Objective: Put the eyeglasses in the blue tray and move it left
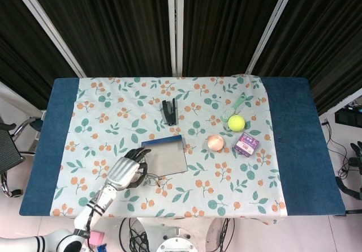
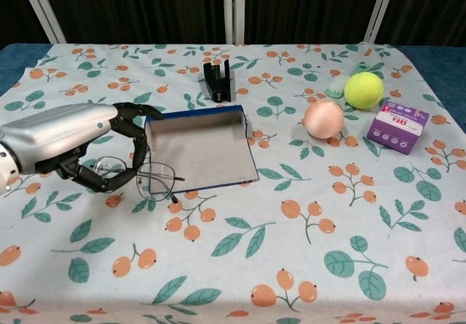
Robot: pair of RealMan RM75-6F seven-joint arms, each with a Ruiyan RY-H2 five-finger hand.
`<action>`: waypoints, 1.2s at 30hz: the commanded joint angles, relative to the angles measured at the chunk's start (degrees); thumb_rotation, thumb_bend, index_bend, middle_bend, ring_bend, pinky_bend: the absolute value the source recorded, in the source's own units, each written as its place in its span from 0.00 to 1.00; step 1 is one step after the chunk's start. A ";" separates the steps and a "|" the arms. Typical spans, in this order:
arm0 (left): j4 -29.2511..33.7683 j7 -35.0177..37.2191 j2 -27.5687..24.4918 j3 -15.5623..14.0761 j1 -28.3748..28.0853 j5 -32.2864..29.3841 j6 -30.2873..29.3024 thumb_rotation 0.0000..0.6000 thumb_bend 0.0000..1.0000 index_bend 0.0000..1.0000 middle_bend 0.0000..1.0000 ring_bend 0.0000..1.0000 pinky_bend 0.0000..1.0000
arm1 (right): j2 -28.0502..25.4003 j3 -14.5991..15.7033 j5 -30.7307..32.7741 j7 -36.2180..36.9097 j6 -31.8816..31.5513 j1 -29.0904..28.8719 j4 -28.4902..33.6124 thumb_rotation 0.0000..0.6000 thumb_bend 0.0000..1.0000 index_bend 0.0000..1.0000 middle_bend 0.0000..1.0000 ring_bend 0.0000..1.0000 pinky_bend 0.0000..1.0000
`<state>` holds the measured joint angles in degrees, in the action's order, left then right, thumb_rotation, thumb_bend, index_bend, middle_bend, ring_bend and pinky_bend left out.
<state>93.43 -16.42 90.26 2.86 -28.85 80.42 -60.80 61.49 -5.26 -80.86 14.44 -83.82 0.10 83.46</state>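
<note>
Legible text: none can be read with certainty. Purple box [image 2: 397, 126], at the right of the table near the tennis ball: a white label panel on its top face carries small red print, too blurred in the chest view to make out; the head view [image 1: 246, 144] shows only a pale patch. No other item bears visible lettering, numbers or signs.

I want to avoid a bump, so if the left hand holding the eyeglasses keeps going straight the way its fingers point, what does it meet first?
Most likely the blue tray: the left hand points right toward the tray's near-left edge, with the eyeglasses leading. Height above the rim is unclear, so it might pass over.
</note>
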 commanded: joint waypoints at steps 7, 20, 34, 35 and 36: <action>2.54 -13.66 7.80 6.32 -4.73 -11.56 1.54 1.00 0.54 0.67 0.09 0.05 0.14 | -0.37 -0.19 0.10 1.93 -1.36 0.94 -0.85 1.00 0.20 0.00 0.00 0.00 0.00; -6.64 -19.91 16.49 12.42 -12.54 -22.48 3.77 1.00 0.54 0.68 0.09 0.05 0.14 | -0.81 -0.44 0.47 4.08 -1.65 1.59 -1.86 1.00 0.20 0.00 0.00 0.00 0.00; -11.69 -24.12 18.43 17.27 -17.35 -34.95 1.41 1.00 0.55 0.68 0.09 0.04 0.14 | -1.00 -0.94 1.33 3.86 -0.26 1.06 -1.87 1.00 0.20 0.00 0.00 0.00 0.00; -11.82 -24.48 18.41 17.23 -17.54 -35.47 1.19 1.00 0.55 0.68 0.09 0.04 0.13 | -1.00 -0.98 1.33 3.75 -0.26 1.03 -1.82 1.00 0.20 0.00 0.00 0.00 0.00; -11.91 -24.83 18.40 17.22 -17.74 -36.15 0.86 1.00 0.55 0.68 0.09 0.04 0.14 | -1.00 -1.02 1.34 3.59 -0.24 0.99 -1.74 1.00 0.20 0.00 0.00 0.00 0.00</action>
<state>81.84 -40.77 108.63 19.98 -46.21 44.88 -59.54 60.49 -6.26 -79.52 18.08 -84.07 1.11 81.69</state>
